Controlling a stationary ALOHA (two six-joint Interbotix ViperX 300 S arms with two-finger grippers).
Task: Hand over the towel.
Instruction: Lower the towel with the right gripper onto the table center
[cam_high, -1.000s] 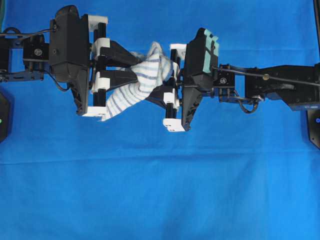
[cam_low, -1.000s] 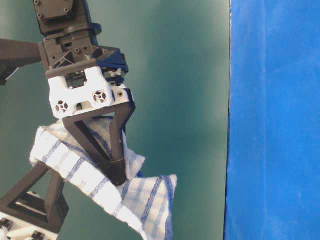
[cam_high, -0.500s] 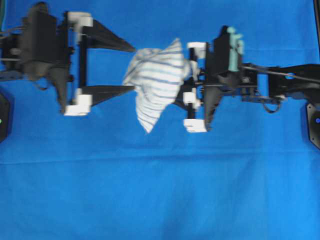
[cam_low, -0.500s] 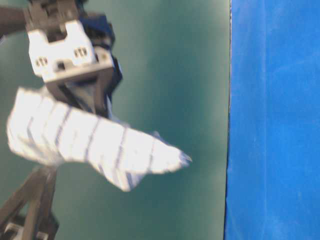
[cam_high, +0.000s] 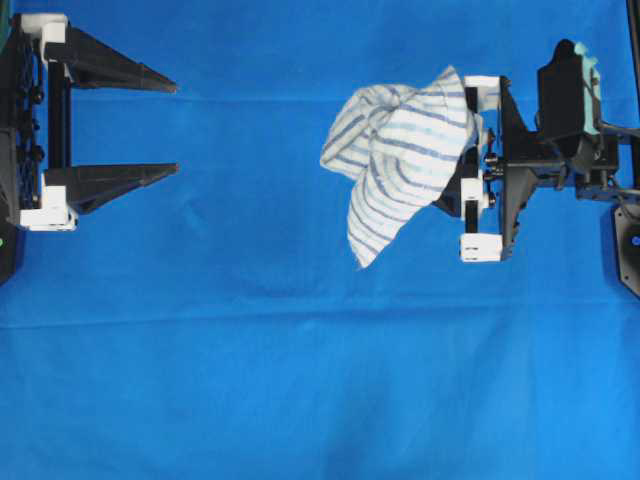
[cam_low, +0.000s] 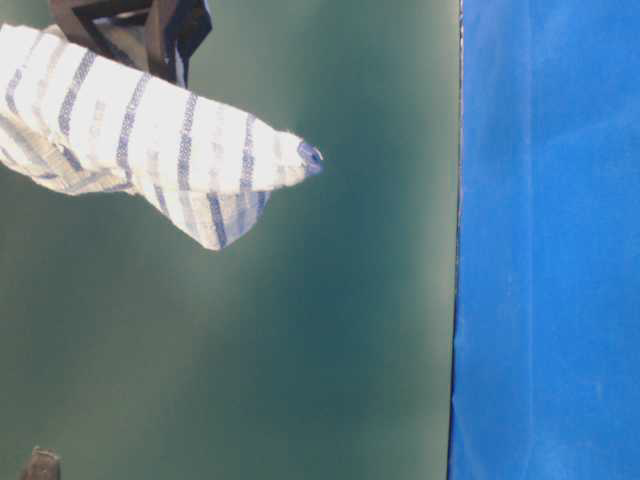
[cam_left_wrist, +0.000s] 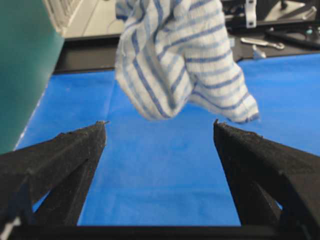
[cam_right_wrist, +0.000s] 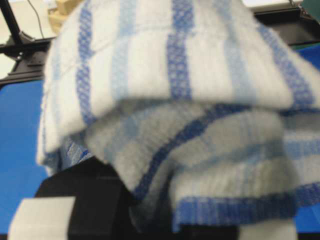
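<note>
The towel (cam_high: 395, 160), white with blue and grey stripes, hangs above the table from my right gripper (cam_high: 445, 185), which is shut on it at the right. The towel covers the right fingertips. It fills the right wrist view (cam_right_wrist: 175, 100), draped over a black finger (cam_right_wrist: 85, 195). My left gripper (cam_high: 175, 128) is wide open and empty at the far left, well apart from the towel. In the left wrist view the towel (cam_left_wrist: 180, 55) hangs ahead of the open left gripper (cam_left_wrist: 160, 125). The table-level view shows the towel (cam_low: 150, 130) at the top left.
A large plain blue cloth (cam_high: 300, 380) covers the table. Black arm bases sit at the left edge (cam_high: 5, 240) and the right edge (cam_high: 628, 250). The table-level view has a green backdrop (cam_low: 330, 350) and the blue cloth (cam_low: 550, 240) at the right.
My left gripper opened, let go of the towel and drew back to the far left. My right gripper moved right with the towel, which now hangs from it alone.
</note>
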